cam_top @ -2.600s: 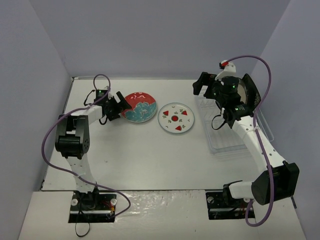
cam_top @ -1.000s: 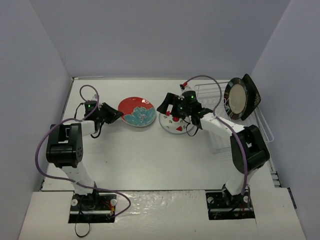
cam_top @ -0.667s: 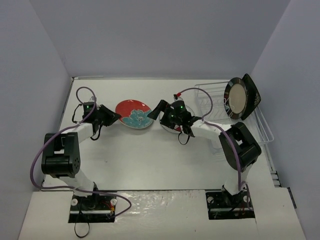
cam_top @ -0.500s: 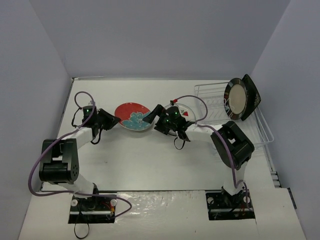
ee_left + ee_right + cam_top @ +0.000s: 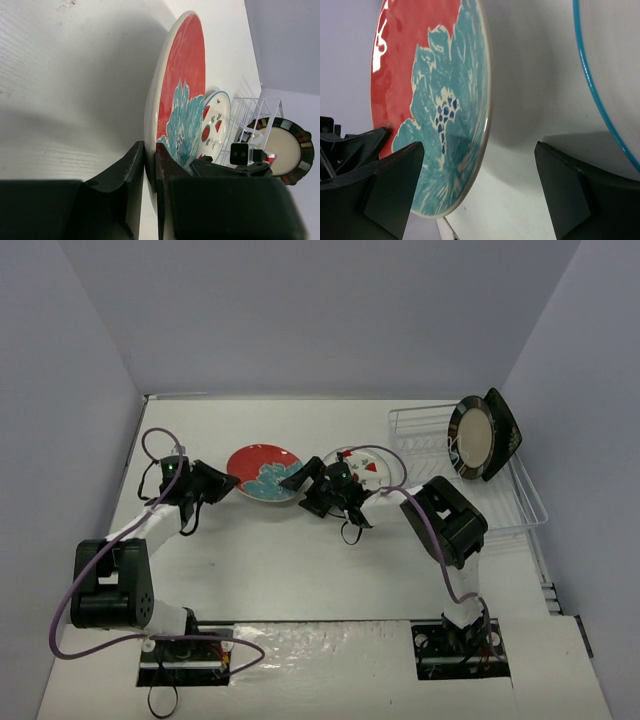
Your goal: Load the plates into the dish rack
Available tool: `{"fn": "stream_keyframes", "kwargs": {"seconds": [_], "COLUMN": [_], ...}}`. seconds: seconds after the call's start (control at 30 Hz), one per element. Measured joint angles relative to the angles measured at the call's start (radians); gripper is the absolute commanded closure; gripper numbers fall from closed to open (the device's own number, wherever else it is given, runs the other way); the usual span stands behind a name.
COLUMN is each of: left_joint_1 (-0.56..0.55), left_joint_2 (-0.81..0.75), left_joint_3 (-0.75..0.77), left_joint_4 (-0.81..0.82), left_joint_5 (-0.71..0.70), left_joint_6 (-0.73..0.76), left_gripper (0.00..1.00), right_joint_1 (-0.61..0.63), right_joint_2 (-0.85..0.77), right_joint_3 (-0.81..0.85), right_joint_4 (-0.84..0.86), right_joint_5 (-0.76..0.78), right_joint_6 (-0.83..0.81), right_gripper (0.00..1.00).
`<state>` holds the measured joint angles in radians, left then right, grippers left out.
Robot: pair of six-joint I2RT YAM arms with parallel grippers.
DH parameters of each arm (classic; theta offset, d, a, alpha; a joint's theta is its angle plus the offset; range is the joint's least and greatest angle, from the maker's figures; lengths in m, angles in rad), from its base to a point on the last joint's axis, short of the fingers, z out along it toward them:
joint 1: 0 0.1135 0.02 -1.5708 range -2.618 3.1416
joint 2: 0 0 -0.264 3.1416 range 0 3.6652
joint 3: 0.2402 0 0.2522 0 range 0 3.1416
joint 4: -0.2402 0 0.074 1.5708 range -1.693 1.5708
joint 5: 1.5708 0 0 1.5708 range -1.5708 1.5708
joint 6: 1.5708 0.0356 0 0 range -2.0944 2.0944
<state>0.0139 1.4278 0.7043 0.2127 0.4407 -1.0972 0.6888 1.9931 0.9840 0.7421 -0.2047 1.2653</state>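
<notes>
My left gripper [image 5: 226,483] [image 5: 150,167] is shut on the left rim of the red-and-teal floral plate [image 5: 260,472] [image 5: 181,85], which it holds tilted with its right side lower. On that side my right gripper [image 5: 300,483] [image 5: 479,192] is open, with the plate's [image 5: 427,100] rim between its fingers and not touching them. The watermelon plate [image 5: 366,464] [image 5: 218,124] [image 5: 607,85] lies flat just right of it, partly under the right arm. The black-rimmed plate [image 5: 472,437] [image 5: 283,149] and the square black plate [image 5: 504,430] stand in the dish rack [image 5: 500,502].
The rack [image 5: 256,106] sits at the table's right edge, beside the right wall. Both arms' cables loop over the table near the plates. Grey walls close in the left, back and right sides.
The right arm has swung left from the rack, over the watermelon plate, to the floral plate's right edge. The left gripper and its plate have shifted slightly left.
</notes>
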Motion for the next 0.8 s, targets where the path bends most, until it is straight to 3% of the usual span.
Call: {"fn": "stream_keyframes", "kwargs": {"seconds": [0.17,0.3,0.63,0.77,0.8], "left_joint_1": [0.000,0.000,0.007,0.008,0.008], "left_joint_2": [-0.055,-0.092,-0.130,-0.143,-0.149], "left_joint_3": [-0.016,-0.017,-0.031,-0.031,-0.031], "left_joint_4": [0.000,0.000,-0.018,-0.011,-0.012], "left_joint_5": [0.020,0.030,0.037,0.048,0.049], "left_joint_6": [-0.007,-0.007,-0.015,-0.031,-0.030], "left_gripper": [1.00,1.00,1.00,1.00,0.86], "right_joint_1": [0.000,0.000,-0.007,-0.014,-0.014], "right_joint_2": [0.017,0.019,0.013,-0.002,-0.006], "right_joint_3": [0.000,0.003,0.007,0.007,0.007], "right_joint_4": [0.048,0.088,0.233,0.248,0.245], "right_joint_5": [0.000,-0.002,-0.010,-0.006,-0.008], "right_joint_6": [0.020,0.029,0.065,0.067,0.059], "right_gripper": [0.20,0.38,1.00,1.00,1.00]}}
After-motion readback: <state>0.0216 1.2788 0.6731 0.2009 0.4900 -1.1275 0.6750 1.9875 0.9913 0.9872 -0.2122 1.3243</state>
